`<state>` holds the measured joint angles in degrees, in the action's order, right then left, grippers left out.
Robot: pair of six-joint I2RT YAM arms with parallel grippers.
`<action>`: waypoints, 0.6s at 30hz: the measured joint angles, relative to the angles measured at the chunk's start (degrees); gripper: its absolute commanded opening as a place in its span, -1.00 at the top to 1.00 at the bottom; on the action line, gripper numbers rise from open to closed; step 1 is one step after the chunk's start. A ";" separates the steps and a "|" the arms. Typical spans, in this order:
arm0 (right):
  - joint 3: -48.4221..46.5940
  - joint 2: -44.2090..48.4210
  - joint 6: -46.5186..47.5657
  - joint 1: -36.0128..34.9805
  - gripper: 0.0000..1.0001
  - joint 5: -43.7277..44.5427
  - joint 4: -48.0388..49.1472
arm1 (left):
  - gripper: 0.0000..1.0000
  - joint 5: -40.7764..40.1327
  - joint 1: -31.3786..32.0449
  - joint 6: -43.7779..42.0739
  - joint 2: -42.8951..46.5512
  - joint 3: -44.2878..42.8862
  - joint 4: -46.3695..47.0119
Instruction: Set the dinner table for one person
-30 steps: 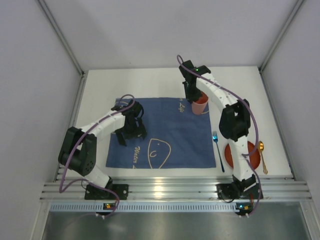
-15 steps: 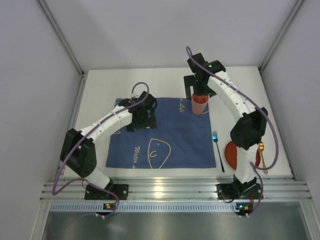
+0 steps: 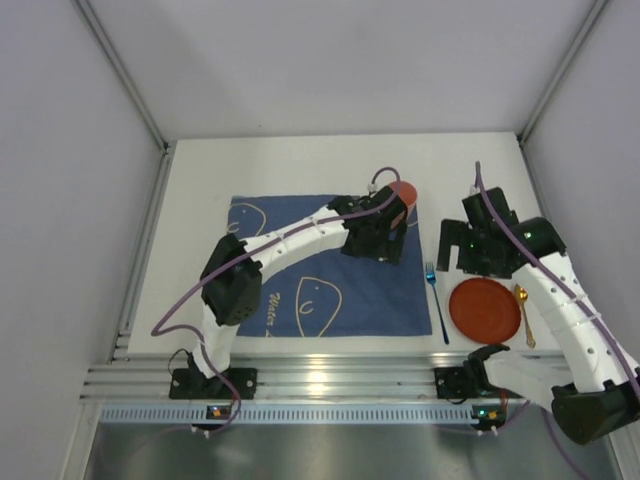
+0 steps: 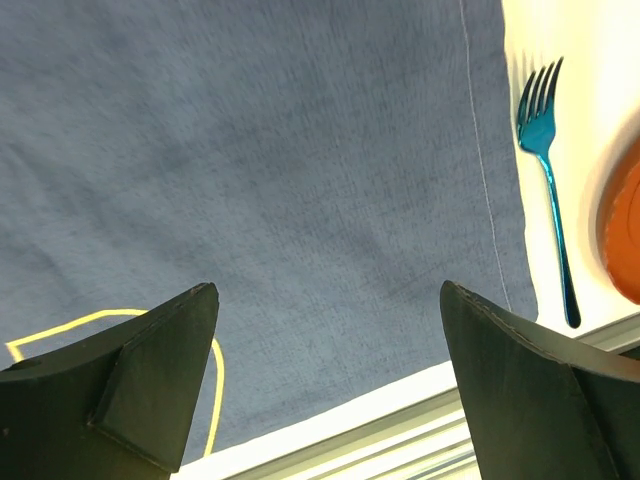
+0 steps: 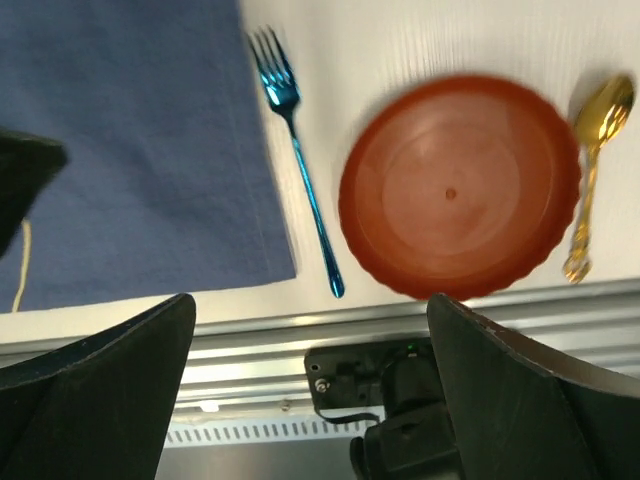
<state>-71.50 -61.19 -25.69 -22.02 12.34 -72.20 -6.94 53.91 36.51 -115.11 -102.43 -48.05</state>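
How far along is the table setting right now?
Done: blue cloth spread on the dinner table, red cup at its far right corner. In hand: nothing; left pincer and right pincer both open. Left: red plate, blue fork and gold spoon lie on bare table right of the cloth, likely to move onto it.
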 measured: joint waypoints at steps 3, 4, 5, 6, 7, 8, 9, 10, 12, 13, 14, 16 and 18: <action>11.61 3.43 -0.74 7.58 -1.00 -6.36 2.25 | -0.92 1.36 0.48 1.01 -1.20 0.00 -0.48; 14.82 3.91 -0.94 9.62 -0.99 -8.15 2.47 | -0.91 1.55 0.48 1.38 -1.20 0.00 -0.46; 17.66 4.28 -1.01 11.26 -0.92 -9.79 2.97 | -0.90 1.57 0.48 1.81 -1.16 0.00 -0.42; 20.81 4.44 -1.09 12.83 -0.86 -11.65 3.41 | -0.89 1.57 0.48 2.34 -1.09 0.00 -0.39; 22.69 4.31 -1.14 13.53 -0.77 -12.83 3.87 | -0.88 1.55 0.52 2.75 -1.07 0.09 -0.42; 24.52 4.11 -1.14 14.01 -0.66 -14.12 4.52 | -0.88 1.53 0.52 3.13 -0.96 0.33 -0.35; 25.49 3.69 -1.31 14.10 -0.64 -14.99 4.98 | -0.87 1.42 0.57 3.69 -0.61 1.05 -0.15; 25.99 3.02 -1.38 14.16 -0.64 -16.06 5.66 | -0.87 1.31 0.59 4.02 -0.20 1.86 -0.15; 26.08 1.31 -1.44 14.25 -0.58 -16.76 7.80 | -0.86 0.87 0.85 4.72 1.20 4.31 0.04; 26.08 0.37 -1.42 14.29 -0.53 -16.92 9.11 | -0.86 0.59 0.96 5.05 2.05 5.60 0.00; 26.08 -0.66 -1.42 14.29 -0.45 -16.94 10.27 | -0.86 0.22 1.09 5.44 3.15 7.10 -0.17; 26.03 -3.54 -1.40 14.32 -0.41 -16.85 13.03 | -0.86 -0.66 1.31 6.10 5.62 10.14 -0.17; 25.97 -6.34 -1.38 14.32 -0.36 -16.24 14.91 | -0.86 -1.66 1.33 6.86 8.31 12.74 -0.61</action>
<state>-45.54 -67.53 -27.07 -7.70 -3.90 -57.30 -8.60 55.24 43.38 -106.80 -89.69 -48.66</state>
